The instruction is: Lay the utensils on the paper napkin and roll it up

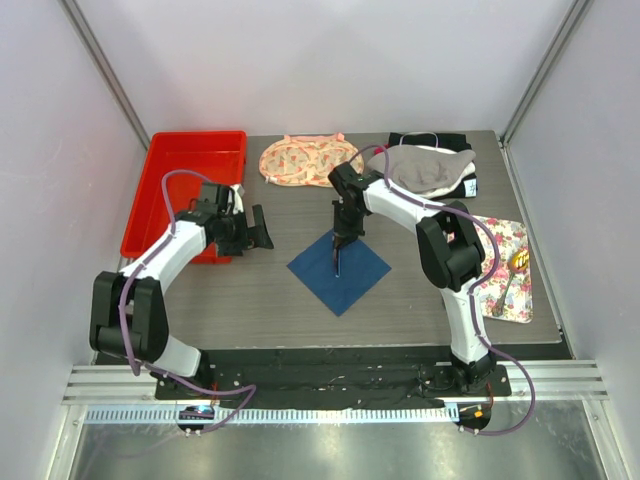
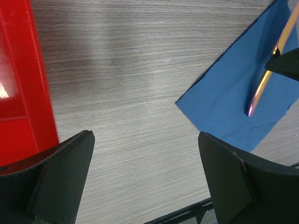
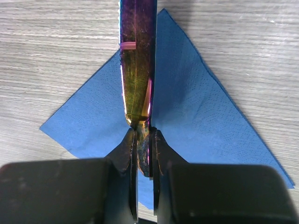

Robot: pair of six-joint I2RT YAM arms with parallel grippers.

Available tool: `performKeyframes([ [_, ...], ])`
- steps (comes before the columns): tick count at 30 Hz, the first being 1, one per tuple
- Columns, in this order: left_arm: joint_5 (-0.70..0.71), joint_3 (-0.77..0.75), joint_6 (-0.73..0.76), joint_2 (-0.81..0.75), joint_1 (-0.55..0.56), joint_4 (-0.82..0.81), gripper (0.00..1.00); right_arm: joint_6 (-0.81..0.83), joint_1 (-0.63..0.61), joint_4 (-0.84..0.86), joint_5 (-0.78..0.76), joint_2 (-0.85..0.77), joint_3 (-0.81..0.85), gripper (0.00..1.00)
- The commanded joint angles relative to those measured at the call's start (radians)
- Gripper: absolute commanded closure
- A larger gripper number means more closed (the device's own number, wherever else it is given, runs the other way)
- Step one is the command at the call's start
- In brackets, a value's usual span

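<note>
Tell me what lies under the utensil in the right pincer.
The blue paper napkin, spread flat on the table. The utensil hides a strip of it; the right pincer covers the utensil's gripped end.

Grey wood-grain worktop (image 1: pixel 250 300): a dark blue paper napkin (image 1: pixel 345 285) lies flat under the right jaws. A red tray (image 1: pixel 140 200) sits just left of the left jaws, a peach floral cloth (image 1: pixel 305 160) beyond both, grey and black fabric (image 1: pixel 430 168) behind the right jaws, and a white floral mat (image 1: pixel 505 235) well to their right.
</note>
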State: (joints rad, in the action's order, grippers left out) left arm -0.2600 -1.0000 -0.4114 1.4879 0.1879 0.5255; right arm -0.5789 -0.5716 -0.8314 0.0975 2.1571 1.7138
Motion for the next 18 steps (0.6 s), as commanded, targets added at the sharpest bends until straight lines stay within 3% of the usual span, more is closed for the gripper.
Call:
performKeyframes([
  [1,0.025,-0.037,0.006,0.012,0.004,-0.028,0.01,-0.035,-0.010,0.002,0.008,-0.025,0.009,0.99],
  [18,0.038,-0.055,0.011,0.041,0.004,-0.010,0.01,-0.067,-0.022,0.005,0.018,-0.039,-0.049,0.99],
])
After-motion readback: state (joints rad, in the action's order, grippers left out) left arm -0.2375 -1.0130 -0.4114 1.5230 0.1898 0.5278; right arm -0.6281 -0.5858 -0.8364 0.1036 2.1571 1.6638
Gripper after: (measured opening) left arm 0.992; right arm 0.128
